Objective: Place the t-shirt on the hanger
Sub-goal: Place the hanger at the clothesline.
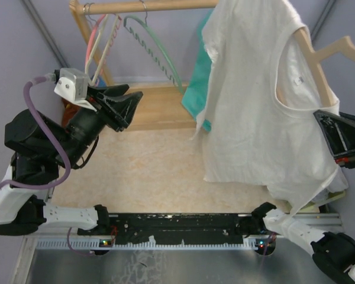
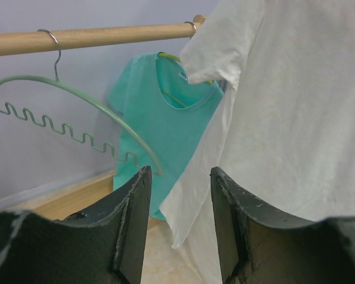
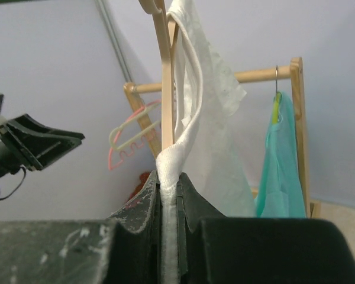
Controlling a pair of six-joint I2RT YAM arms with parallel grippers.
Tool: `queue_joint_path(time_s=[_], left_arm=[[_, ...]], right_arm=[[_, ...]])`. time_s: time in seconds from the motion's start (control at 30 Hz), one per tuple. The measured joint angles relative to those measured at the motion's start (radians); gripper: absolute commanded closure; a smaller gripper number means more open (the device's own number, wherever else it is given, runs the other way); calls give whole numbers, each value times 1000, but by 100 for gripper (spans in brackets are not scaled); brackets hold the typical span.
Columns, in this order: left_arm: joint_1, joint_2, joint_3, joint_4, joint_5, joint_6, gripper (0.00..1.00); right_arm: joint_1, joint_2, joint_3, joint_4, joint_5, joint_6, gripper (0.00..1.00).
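Observation:
The white t-shirt (image 1: 254,89) hangs draped over the beige hanger (image 1: 319,56) at the right, held up in the air. My right gripper (image 1: 326,118) is shut on the t-shirt's cloth, bunched beside the hanger arm (image 3: 164,89); the cloth (image 3: 192,100) rises from between the jaws. My left gripper (image 1: 133,103) is open and empty, raised at the left, its jaws pointing towards the t-shirt (image 2: 296,118), well apart from it.
A wooden rack with a rail (image 1: 148,7) stands at the back. On it hang a thin green hanger (image 1: 157,44), pink hangers (image 1: 94,38) and a teal top (image 1: 196,94). The rack's wooden base (image 1: 160,109) lies below. A black rail (image 1: 183,225) runs along the near edge.

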Motion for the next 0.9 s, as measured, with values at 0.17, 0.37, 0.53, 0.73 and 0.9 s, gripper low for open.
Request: queue_joint_path(time_s=[0.17, 0.37, 0.53, 0.73, 0.9], left_arm=[[0, -4, -10, 0, -2, -3, 50], [0, 8, -13, -2, -1, -9, 50], [0, 23, -23, -4, 2, -15, 50], [0, 31, -29, -16, 11, -29, 50], [0, 22, -35, -32, 15, -45, 50]], right_arm=[[0, -19, -127, -35, 6, 9, 100], [0, -13, -209, -129, 8, 24, 100], [0, 22, -195, -156, 25, 24, 100], [0, 200, -77, -161, 65, 17, 100], [0, 365, -43, -162, 101, 11, 100]])
